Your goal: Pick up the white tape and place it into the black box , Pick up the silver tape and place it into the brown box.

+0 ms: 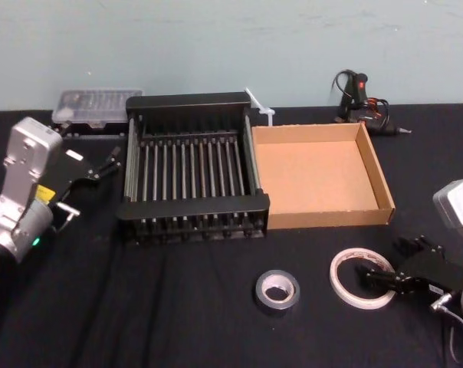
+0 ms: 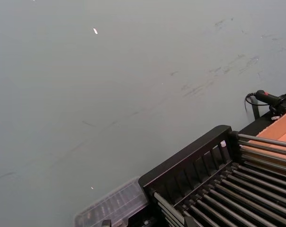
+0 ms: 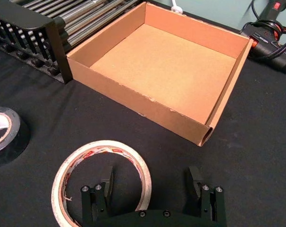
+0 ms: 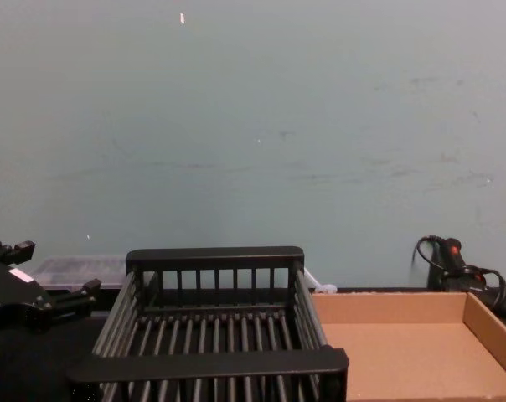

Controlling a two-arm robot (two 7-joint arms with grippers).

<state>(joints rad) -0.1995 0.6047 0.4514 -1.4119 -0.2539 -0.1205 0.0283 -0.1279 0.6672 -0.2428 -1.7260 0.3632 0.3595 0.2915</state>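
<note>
The white tape (image 1: 345, 284) lies flat on the black table, in front of the brown box (image 1: 327, 218). My right gripper (image 1: 385, 262) is open low over the ring's right side. In the right wrist view one finger (image 3: 107, 182) sits inside the white tape (image 3: 105, 144) and the other outside it. The silver tape (image 1: 277, 290) lies to the left of the ring, also seen as the silver tape (image 3: 3, 135). The black box (image 1: 193, 205) stands left of the brown box and touches it. My left gripper (image 1: 107, 162) hovers open beside the black box's left wall.
A clear plastic case (image 1: 90, 106) sits behind the black box at the back left. A glue gun with cables (image 1: 362, 96) lies behind the brown box at the back right. A pale wall closes the far side of the table.
</note>
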